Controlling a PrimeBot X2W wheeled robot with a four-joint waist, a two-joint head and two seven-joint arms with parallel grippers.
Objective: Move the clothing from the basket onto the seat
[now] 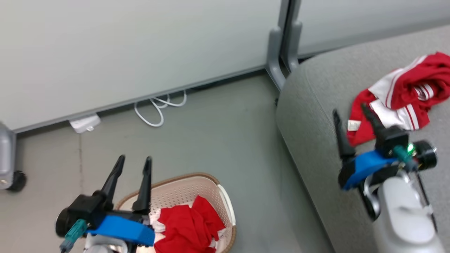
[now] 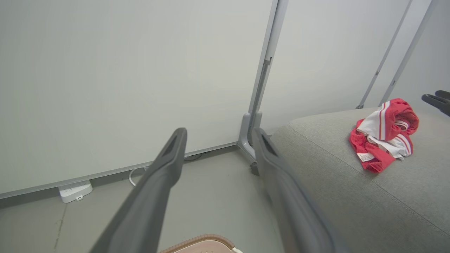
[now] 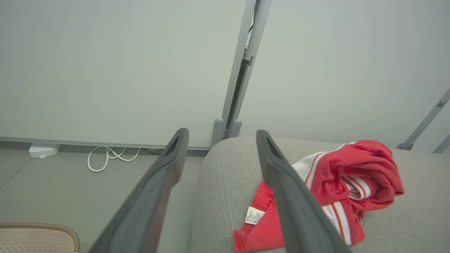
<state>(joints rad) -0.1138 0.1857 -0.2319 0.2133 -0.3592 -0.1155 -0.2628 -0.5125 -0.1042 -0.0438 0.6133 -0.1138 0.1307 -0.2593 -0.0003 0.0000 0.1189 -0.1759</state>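
One red garment with white stripes and a small white label (image 1: 397, 105) (image 2: 385, 133) (image 3: 348, 186) lies crumpled on the grey seat (image 1: 316, 105) (image 2: 316, 154) (image 3: 218, 182). A second red garment (image 1: 190, 225) sits in the cream basket (image 1: 182, 189) on the floor, whose brown rim (image 2: 200, 242) (image 3: 38, 228) edges both wrist views. My right gripper (image 1: 349, 110) (image 3: 219, 135) is open and empty above the seat's left edge, just left of the garment. My left gripper (image 1: 135, 160) (image 2: 219, 131) is open and empty over the basket's far left rim.
A pale wall panel with a grey metal post (image 1: 281, 52) stands behind. A white cable (image 1: 158, 109) and a white power adapter (image 1: 84, 123) lie on the grey floor by the wall. A wheeled grey object (image 1: 8, 158) stands at far left.
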